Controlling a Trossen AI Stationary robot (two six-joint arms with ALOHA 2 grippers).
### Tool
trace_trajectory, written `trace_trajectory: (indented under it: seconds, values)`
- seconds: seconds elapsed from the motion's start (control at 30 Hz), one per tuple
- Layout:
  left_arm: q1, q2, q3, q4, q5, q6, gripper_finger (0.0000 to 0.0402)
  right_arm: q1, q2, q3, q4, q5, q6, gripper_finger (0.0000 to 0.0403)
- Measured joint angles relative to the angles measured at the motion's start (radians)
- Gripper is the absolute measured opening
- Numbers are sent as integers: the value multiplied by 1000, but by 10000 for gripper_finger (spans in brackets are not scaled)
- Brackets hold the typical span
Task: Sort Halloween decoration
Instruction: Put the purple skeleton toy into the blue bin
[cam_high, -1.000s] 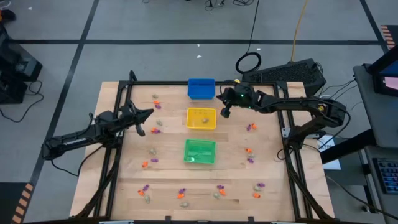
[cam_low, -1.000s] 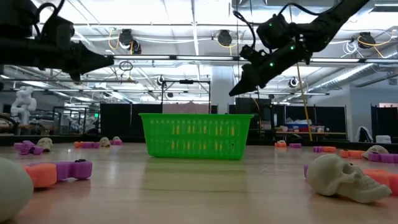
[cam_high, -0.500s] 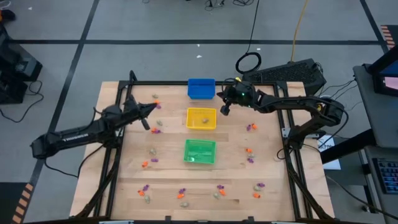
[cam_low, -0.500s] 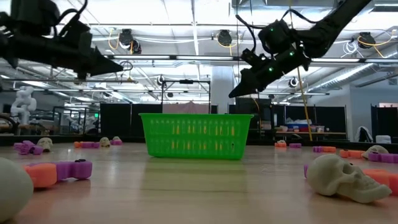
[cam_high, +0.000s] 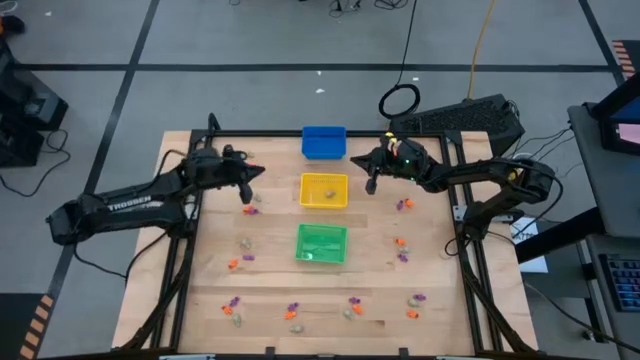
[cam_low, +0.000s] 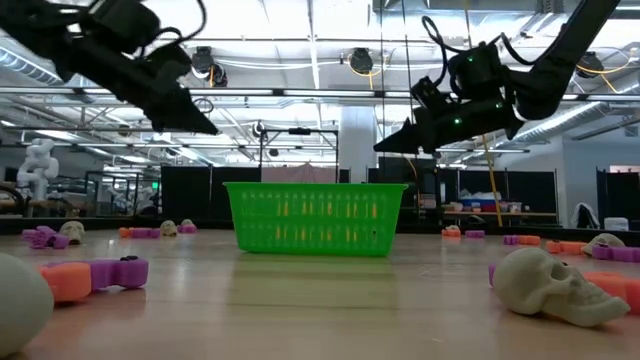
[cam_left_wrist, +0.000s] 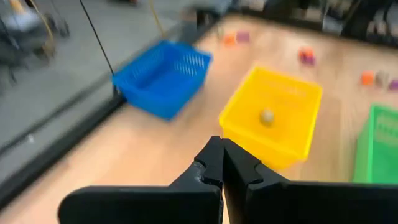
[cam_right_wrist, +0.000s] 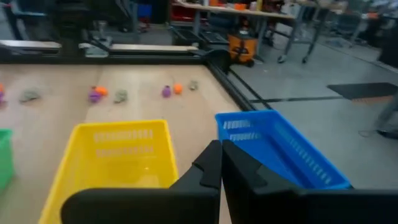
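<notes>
The table (cam_high: 200, 310) is laid out as a sorting station: three bins are set in a line down its middle, the blue bin (cam_high: 323, 141) at the far edge, the yellow bin (cam_high: 324, 190) next, and the green bin (cam_high: 322, 243) nearest the low camera. The line appears meant to keep every bin within reach of both arms. The left arm is stretched in from its side, with the left hand (cam_high: 247, 185) held above the wood between the side rail and the yellow bin; its fingers are pressed together, with nothing visible between them. The right hand (cam_high: 371, 183) is held in the air just beside the yellow bin's other side, likewise closed and apparently empty. Both hands seem poised between picks.

The trinkets (cam_high: 403, 205) are scattered in small clusters around the bins: down both sides and in a row along the near edge, orange, purple and pale pieces mixed. A single pale piece (cam_left_wrist: 266, 116) is seen lying inside the yellow bin. In the low view a pale skull (cam_low: 555, 285) is lying on its side, its long axis running across the picture and its jaw end pointing right. For the distant pieces no heading can be made out.
</notes>
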Motion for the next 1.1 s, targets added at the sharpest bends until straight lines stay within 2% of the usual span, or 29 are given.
trace_trajectory:
  seconds: [0.27, 0.5, 0.6, 0.97, 1.1]
  values:
    - [-1, 181, 155, -293, 22, 1, 0, -27, -103, 0, -89, -25, -61, 0]
    - [19, 370, 264, -422, 8, 11, 0, -78, -241, 0, -266, -26, -89, 0]
    - [41, 453, 316, -498, 5, 60, 0, -84, -272, 0, -314, -27, -95, 0]
    - [82, 659, 459, -623, -1, 251, 0, -63, -271, 0, -328, -27, -60, 0]
    - [68, 684, 471, -649, -58, 340, 0, -45, -268, 0, -333, -30, -64, 0]
